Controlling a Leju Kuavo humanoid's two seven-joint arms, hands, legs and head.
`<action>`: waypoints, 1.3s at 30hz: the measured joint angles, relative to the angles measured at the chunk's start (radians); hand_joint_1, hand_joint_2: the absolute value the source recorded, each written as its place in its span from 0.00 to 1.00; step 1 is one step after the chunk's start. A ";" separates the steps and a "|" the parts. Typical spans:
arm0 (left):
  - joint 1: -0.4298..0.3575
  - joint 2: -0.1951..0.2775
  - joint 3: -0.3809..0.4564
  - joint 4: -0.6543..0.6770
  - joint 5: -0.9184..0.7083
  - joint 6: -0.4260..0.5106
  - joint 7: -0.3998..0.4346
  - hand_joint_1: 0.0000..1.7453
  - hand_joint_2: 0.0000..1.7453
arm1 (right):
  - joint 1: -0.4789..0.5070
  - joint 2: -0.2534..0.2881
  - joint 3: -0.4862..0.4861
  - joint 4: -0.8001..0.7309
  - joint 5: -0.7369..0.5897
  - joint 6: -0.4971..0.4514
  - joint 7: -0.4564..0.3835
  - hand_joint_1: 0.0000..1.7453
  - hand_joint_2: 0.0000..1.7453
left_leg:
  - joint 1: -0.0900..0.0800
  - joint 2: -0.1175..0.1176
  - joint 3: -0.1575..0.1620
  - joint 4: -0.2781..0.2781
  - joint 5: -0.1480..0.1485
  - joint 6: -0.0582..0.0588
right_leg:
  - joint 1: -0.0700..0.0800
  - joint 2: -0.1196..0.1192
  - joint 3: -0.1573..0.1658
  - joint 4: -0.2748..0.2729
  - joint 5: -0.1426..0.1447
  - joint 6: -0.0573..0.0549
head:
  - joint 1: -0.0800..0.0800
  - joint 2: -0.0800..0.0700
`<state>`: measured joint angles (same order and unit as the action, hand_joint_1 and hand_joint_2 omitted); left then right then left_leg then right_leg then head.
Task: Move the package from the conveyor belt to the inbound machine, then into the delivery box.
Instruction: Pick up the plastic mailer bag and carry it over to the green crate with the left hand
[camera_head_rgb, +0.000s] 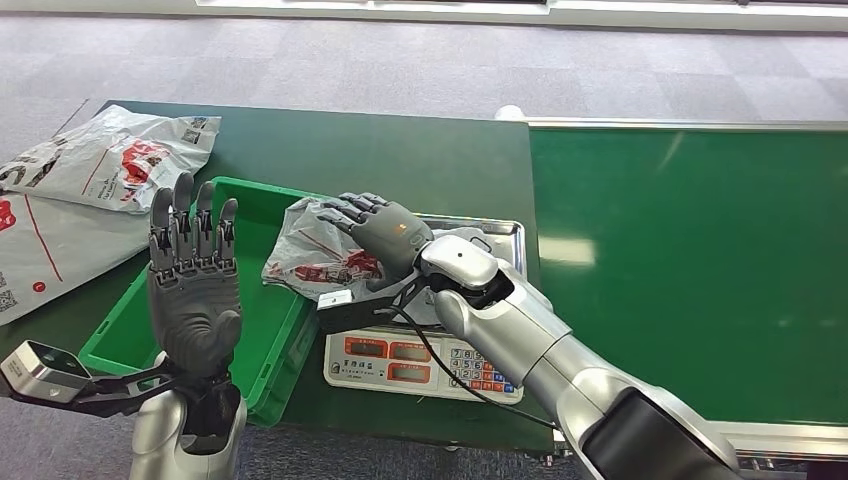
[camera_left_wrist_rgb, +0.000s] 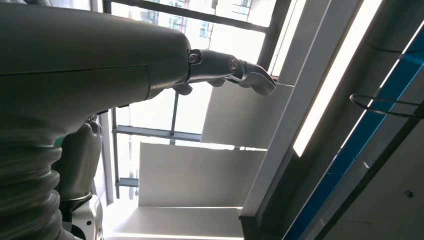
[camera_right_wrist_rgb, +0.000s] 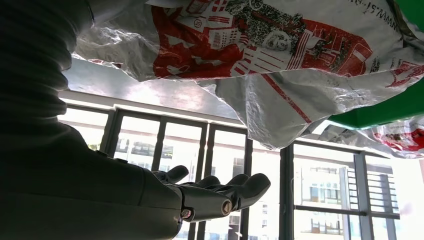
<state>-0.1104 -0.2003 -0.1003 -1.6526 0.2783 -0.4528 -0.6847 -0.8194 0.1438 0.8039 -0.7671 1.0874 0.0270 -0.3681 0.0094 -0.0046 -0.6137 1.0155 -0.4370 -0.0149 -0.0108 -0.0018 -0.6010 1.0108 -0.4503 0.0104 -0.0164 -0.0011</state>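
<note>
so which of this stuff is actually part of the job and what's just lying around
Part of the job:
- package, under the right hand
- scale it partly rests on
- green bin beside the scale
- conveyor belt

Lying about:
- two other mail bags on the table's far left
- left hand, raised, open, holding nothing

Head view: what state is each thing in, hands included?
Package: crumpled, lying across the scale's tray and the bin's rim, under the right hand.
Right hand: fingers spread, held above the package.
Left hand: raised, fingers straight, holding nothing.
Green bin: upright.
Scale: displays lit.
Conveyor belt: bare.
</note>
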 joint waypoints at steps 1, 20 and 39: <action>0.000 0.000 0.000 0.000 0.000 0.000 0.000 0.00 1.00 | 0.000 0.000 0.000 0.000 -0.001 0.001 0.000 0.00 1.00 | 0.000 0.000 0.000 0.000 0.000 0.000 | 0.000 0.000 0.000 0.000 0.000 0.000 | 0.000 0.000; 0.005 0.004 0.000 -0.005 0.000 0.000 0.000 0.00 1.00 | -0.005 0.003 0.000 0.000 -0.027 0.003 -0.006 0.00 0.00 | 0.000 0.000 0.000 0.000 0.000 0.000 | 0.000 0.000 0.000 0.000 0.000 0.000 | 0.000 0.000; 0.007 0.005 0.000 -0.005 0.000 0.000 0.000 0.00 1.00 | -0.005 0.003 0.000 0.000 -0.034 0.004 -0.008 0.00 0.00 | 0.000 0.000 0.000 0.000 0.000 0.000 | 0.000 0.000 0.000 0.000 0.000 0.000 | 0.000 0.000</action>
<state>-0.1037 -0.1957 -0.1003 -1.6580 0.2781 -0.4528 -0.6847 -0.8246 0.1465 0.8041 -0.7675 1.0536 0.0307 -0.3758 0.0094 -0.0046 -0.6137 1.0155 -0.4370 -0.0148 -0.0108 -0.0018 -0.6009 1.0108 -0.4503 0.0104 -0.0164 -0.0011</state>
